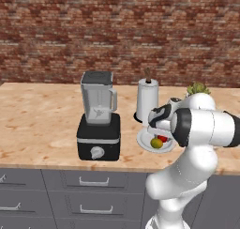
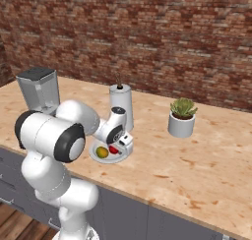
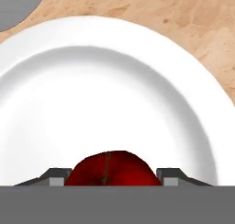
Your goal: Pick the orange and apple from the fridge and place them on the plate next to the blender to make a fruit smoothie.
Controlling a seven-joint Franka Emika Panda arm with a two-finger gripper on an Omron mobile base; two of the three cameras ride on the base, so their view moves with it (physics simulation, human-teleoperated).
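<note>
The gripper hangs low over the plate, and in the hand view the apple sits between the two grey finger tips, one flanking it on either side; they look closed on the fruit, though the tips are cut off at the bottom edge, so whether they press it or merely bracket it is hard to call. The low pose suits setting the fruit down gently instead of dropping it onto a shallow dish where a round thing would roll. In the left base view the orange already lies on the plate, with the apple just beside it under the hand, so the task looks close to done. The plate stands on the counter just to the right of the blender, handy for loading the jug. The apple is glossy deep red with a dark stem dimple; the orange is dull yellowish with a green cast. The plate is smooth white with a raised rim, the counter a mottled tan stone. Behind stand a white paper towel roll and a potted plant.
</note>
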